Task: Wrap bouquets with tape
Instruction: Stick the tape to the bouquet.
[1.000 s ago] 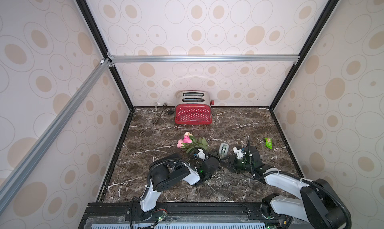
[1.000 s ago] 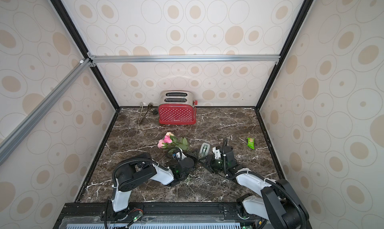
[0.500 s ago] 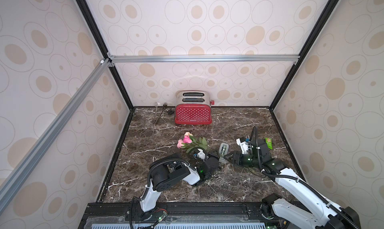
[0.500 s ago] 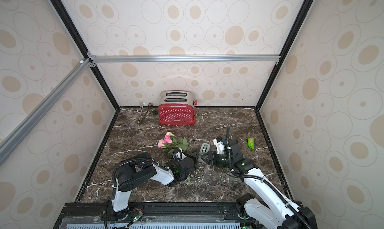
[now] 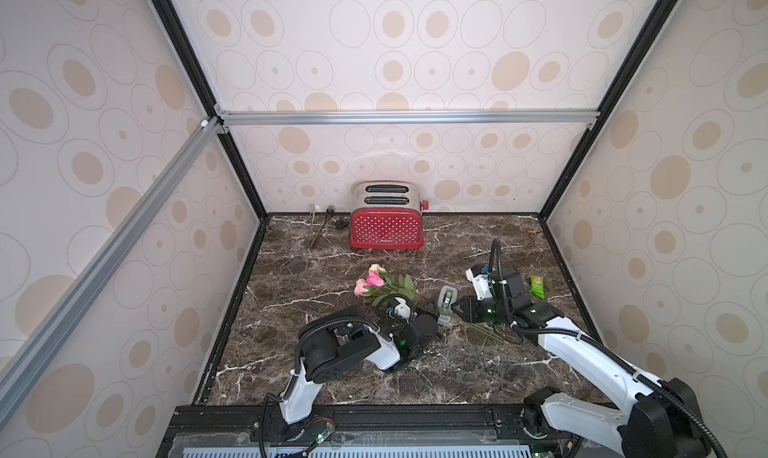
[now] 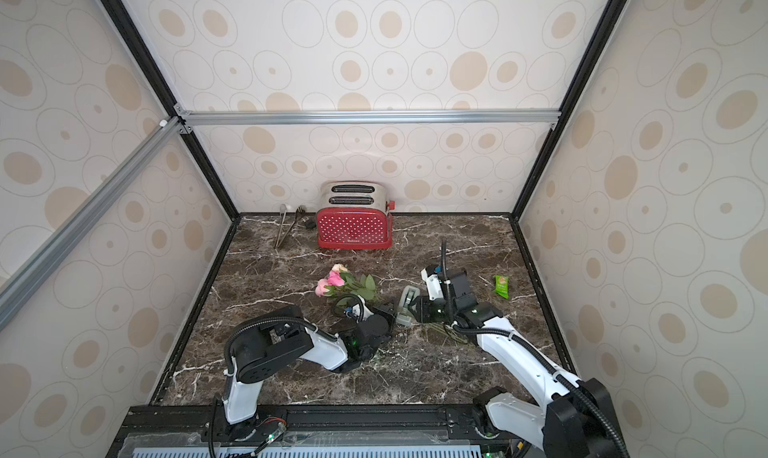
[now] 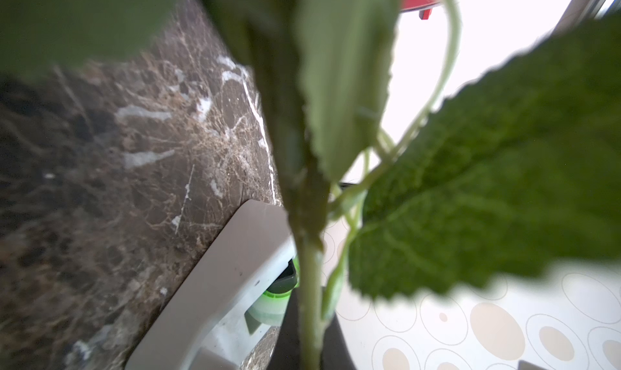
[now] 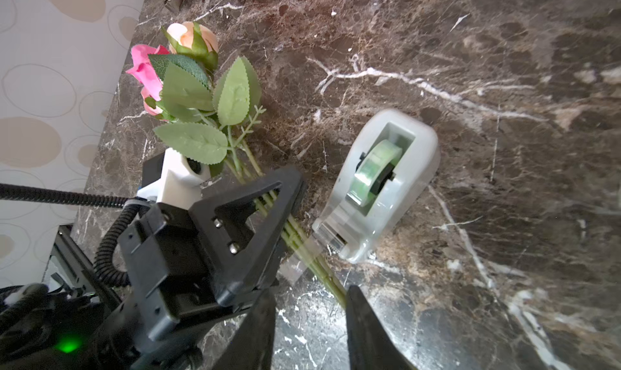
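Note:
The bouquets (image 5: 374,281) (image 6: 332,281) (image 8: 201,99) lie on the marble top as one bunch of pink and peach roses with green leaves. My left gripper (image 5: 428,312) (image 8: 285,200) is shut on their thin green stems, just below the leaves. The tape (image 5: 446,304) (image 6: 407,304) (image 8: 386,183), a grey dispenser with a greenish roll, stands right beside that grip. A clear strip (image 8: 300,257) runs from its cutter across the stems. My right gripper (image 5: 459,306) (image 8: 309,291) hovers open over the stems' lower part, holding nothing. In the left wrist view, leaves (image 7: 487,183) hide most of the scene.
A red toaster (image 5: 386,227) stands against the back wall, with metal tongs (image 5: 318,227) to its left. A small green snack packet (image 5: 536,285) lies to the right, behind my right arm. Patterned walls close in three sides.
My right gripper rose and turned, staying close to the dispenser and stems. The left gripper and the bouquets have not moved.

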Available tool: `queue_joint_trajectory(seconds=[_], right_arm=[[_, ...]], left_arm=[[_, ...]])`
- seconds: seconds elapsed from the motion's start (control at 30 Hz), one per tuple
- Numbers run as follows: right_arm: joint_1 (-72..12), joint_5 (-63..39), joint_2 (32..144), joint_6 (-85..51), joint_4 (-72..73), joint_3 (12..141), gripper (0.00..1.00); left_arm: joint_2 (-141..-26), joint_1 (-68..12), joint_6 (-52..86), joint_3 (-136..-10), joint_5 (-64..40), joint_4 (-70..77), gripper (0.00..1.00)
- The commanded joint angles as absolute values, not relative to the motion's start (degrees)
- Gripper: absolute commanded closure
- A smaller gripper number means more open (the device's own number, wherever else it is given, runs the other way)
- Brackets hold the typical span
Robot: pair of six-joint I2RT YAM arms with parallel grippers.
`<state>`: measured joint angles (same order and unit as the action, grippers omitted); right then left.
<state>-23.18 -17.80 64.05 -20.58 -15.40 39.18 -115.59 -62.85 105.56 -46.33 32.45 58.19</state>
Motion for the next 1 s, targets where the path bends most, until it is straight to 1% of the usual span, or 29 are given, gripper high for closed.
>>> queue_joint_trajectory(seconds=[0.0,0.23,0.4,0.63,0.97], right_arm=[[-23.4,-15.2,65.0,-17.8,-11.6,37.6,0.62],[-24.5,-14.3,70.1,-16.0,-7.3,37.9,0.62],[-26.1,-13.3,74.1,-15.0,-7.5,39.7,0.61],[-26.8,-13.2,74.0,-14.9,-8.2,38.9,0.61],[-29.6,-10.3,72.9,-13.6,-10.4,38.1,0.61]], left_arm=[[-114.7,-63.2,105.5,-47.2,33.0,58.7,1.00],[-114.5,-63.1,105.5,-47.3,33.1,58.2,1.00],[-114.5,-63.1,105.3,-47.4,33.0,58.3,1.00],[-114.4,-63.0,105.2,-47.4,33.1,58.3,1.00],[-114.3,-62.8,105.1,-47.2,33.0,58.6,1.00]])
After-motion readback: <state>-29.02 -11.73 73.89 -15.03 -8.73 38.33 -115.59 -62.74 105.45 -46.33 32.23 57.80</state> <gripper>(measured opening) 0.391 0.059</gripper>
